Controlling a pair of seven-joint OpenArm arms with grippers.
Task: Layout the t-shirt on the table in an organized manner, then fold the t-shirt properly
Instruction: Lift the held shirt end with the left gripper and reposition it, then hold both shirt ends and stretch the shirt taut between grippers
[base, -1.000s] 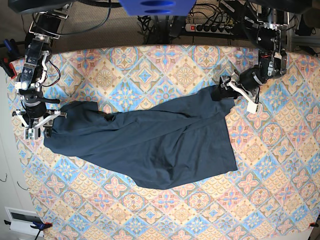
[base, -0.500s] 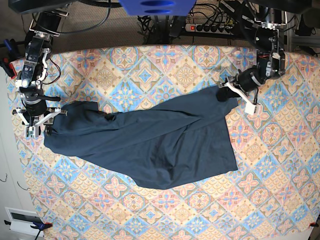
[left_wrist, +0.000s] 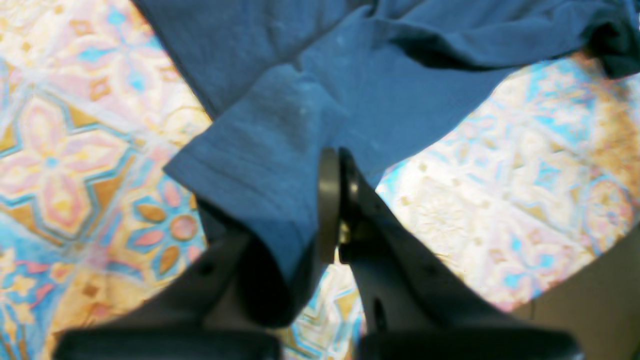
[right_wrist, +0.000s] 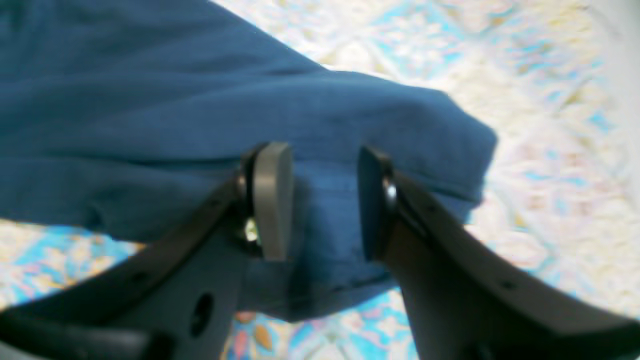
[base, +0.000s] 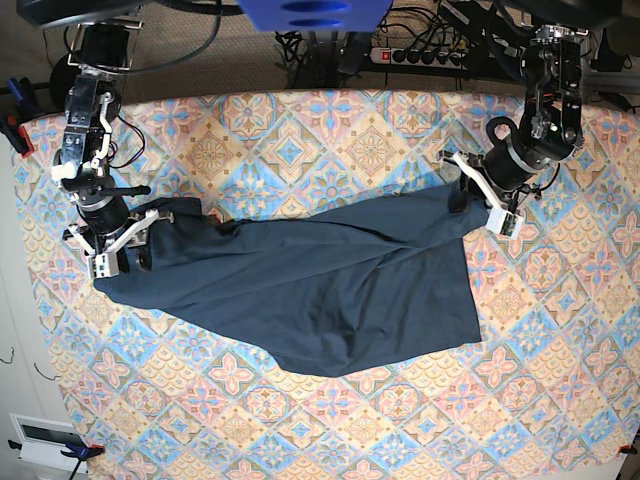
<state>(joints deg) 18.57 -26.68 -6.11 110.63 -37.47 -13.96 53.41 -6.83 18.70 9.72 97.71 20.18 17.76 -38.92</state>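
Both arms had shifted since a second earlier: my left gripper had gone from gaping beside the sleeve to pinched flat on it, and it had drawn that corner up and outward, while my right gripper had moved a little inward over its end of the cloth.

From the left wrist view, the pads were pressed together with a fold of the t-shirt trapped between them, the sleeve hem draped over one finger. From the right wrist view, the right gripper's jaws stood partly apart with navy cloth filling the gap; whether they were truly bearing on it I could not tell.

The t-shirt lay stretched across the middle of the table, its long axis running from one gripper to the other, with a loose lobe sagging toward the near edge. Each arm sat at its own end, but I judged the coming move turned on my left gripper drawing the whole cloth along that axis.

Nothing else rested on the table. Cables and a power strip lay beyond the far edge, well apart from the cloth.
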